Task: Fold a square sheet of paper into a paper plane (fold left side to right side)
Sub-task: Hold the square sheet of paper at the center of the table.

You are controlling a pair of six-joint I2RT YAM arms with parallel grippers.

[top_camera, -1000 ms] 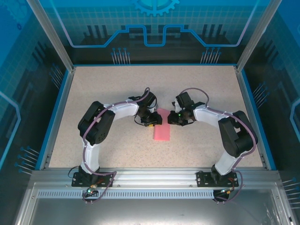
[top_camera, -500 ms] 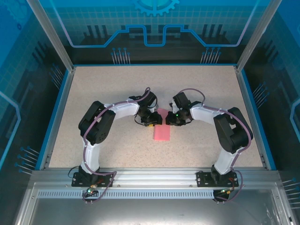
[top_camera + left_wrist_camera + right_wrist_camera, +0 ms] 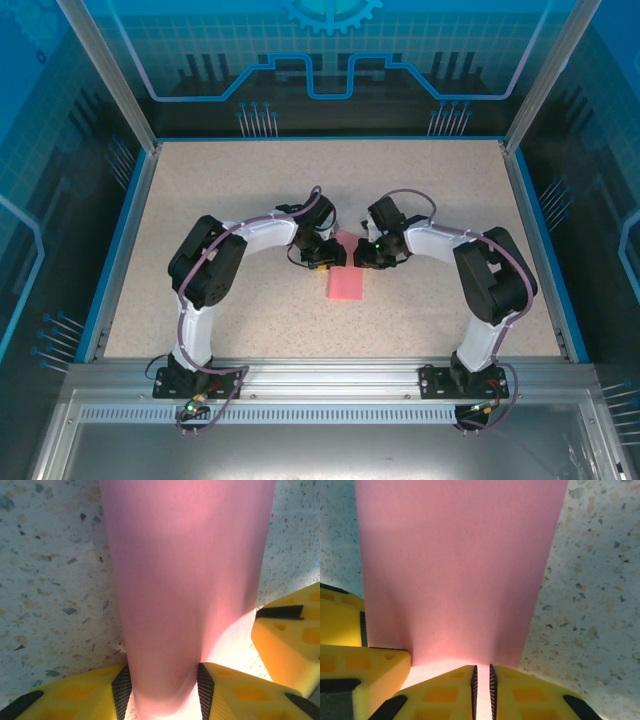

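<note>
The square sheet of paper is pink and lies at the table's middle as a narrow upright rectangle, with no paper plane shape in view. My left gripper meets its upper left part and my right gripper its upper right. In the left wrist view a bulging curved fold of the paper runs between the yellow fingers, and the left gripper presses it from both sides. In the right wrist view the paper rises ahead, and the right gripper is slightly open at its near edge with a thin gap.
The speckled table is bordered by a blue rim and glass walls. A finger of the right gripper sits close beside the left one, and a left finger shows at the right wrist view's lower left.
The right arm has drawn a little to the left, toward the paper, its elbow shifting inward. The left arm and the paper's lower part have stayed put.
</note>
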